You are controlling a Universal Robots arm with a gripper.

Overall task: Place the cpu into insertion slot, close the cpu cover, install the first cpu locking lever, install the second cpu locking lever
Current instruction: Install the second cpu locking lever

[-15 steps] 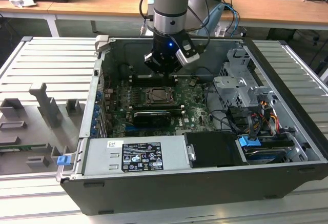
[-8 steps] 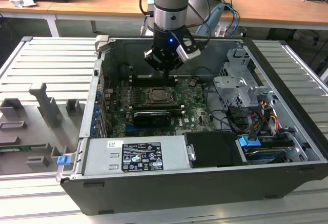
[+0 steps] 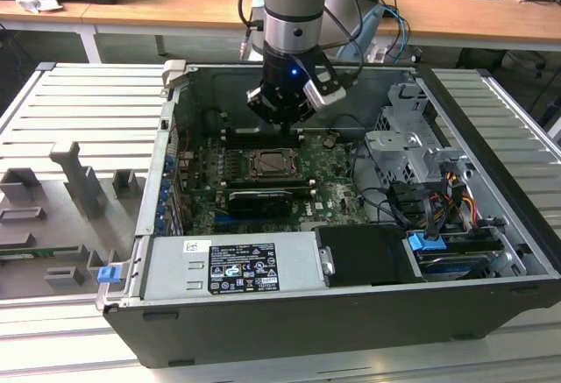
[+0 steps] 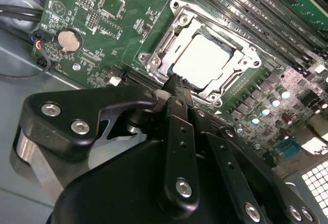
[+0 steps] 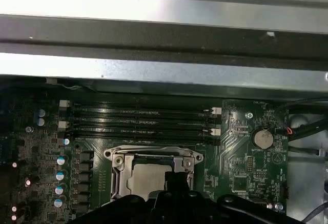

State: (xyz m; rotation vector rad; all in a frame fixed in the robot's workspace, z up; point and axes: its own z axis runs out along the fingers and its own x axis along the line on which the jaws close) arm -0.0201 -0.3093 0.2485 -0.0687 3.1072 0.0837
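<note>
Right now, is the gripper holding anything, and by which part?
Nothing is held. The gripper hangs over the cpu cover, fingers together, with the cpu seated beneath.

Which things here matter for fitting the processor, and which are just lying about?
For the job:
cpu, seated in the insertion slot
cpu cover, closed
cpu locking levers

Just there:
coin battery
memory slots
power supply
drive cage

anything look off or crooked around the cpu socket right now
Nothing stands out. In both wrist views the cpu lies flat and square in the insertion slot, framed by the cpu cover. The gripper sits at its edge.
</note>
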